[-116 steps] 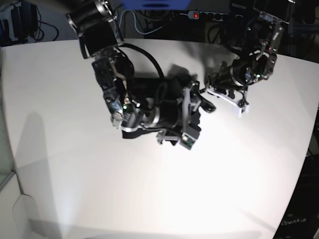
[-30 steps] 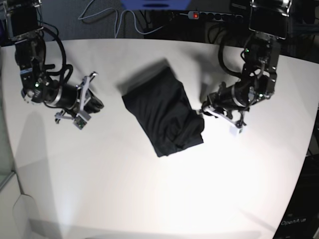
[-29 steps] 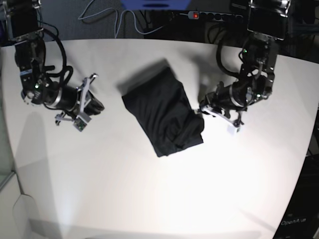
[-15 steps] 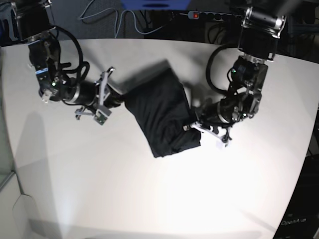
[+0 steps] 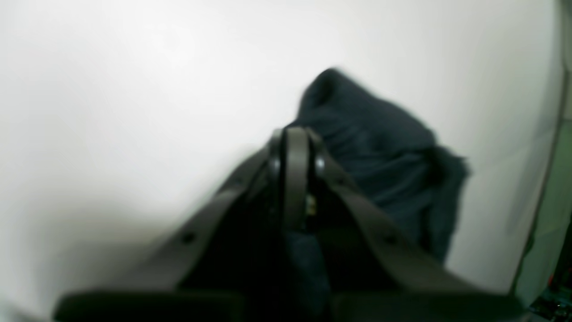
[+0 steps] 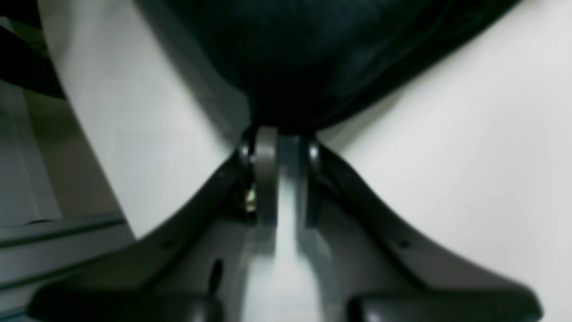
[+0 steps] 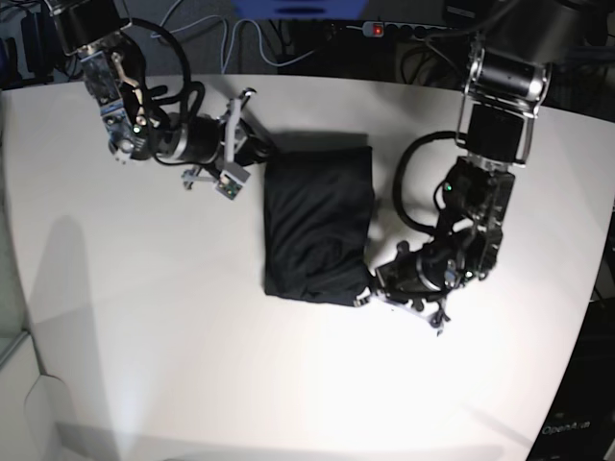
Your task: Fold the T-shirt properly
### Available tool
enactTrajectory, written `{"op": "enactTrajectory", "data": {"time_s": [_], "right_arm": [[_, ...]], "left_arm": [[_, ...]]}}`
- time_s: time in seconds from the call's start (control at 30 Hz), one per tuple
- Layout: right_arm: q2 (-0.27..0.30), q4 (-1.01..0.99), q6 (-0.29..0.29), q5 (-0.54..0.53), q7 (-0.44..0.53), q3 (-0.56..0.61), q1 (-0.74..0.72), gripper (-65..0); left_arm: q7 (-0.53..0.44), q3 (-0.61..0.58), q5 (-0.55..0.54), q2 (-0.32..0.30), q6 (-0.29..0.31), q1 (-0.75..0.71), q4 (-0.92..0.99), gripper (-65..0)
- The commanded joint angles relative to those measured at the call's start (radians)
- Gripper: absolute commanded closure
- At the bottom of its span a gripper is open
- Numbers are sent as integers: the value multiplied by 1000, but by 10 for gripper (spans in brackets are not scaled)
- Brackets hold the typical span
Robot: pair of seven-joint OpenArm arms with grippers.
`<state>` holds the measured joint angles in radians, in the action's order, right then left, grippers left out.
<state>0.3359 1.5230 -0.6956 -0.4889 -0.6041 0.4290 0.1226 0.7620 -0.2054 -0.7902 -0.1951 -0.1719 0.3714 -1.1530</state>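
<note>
The T-shirt (image 7: 322,226) lies on the white table (image 7: 173,336) as a folded black rectangle, long side running front to back. My right gripper (image 7: 261,154) lies low at its far left corner. In the right wrist view that gripper (image 6: 281,134) has its fingers almost together, tips against the edge of the black T-shirt (image 6: 335,53), with no fabric seen between them. My left gripper (image 7: 368,293) rests at the near right corner. In the blurred left wrist view this gripper (image 5: 295,134) is shut, fingers pressed together, with the T-shirt (image 5: 380,147) bunched just beyond the tips.
A power strip (image 7: 377,29) with a red light and loose cables (image 7: 240,43) lie behind the table's far edge. The table's edge (image 6: 85,147) runs close beside my right gripper. Dark equipment stands at the back right.
My right arm has swung in from the side to one of the shirt's corners. The shirt has turned from a slanted lie to a squarer one and shifted slightly.
</note>
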Motion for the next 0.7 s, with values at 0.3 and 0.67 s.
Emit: {"op": "enactTrajectory", "data": {"time_s": [0.3, 0.67], "right_arm": [[71, 63, -3, -9, 5, -37, -1, -65], [125, 100, -3, -9, 5, -170, 30, -65]], "left_arm": [[4, 8, -13, -68, 5, 24, -207, -11], [101, 119, -7, -231, 10, -248, -328, -11]]}}
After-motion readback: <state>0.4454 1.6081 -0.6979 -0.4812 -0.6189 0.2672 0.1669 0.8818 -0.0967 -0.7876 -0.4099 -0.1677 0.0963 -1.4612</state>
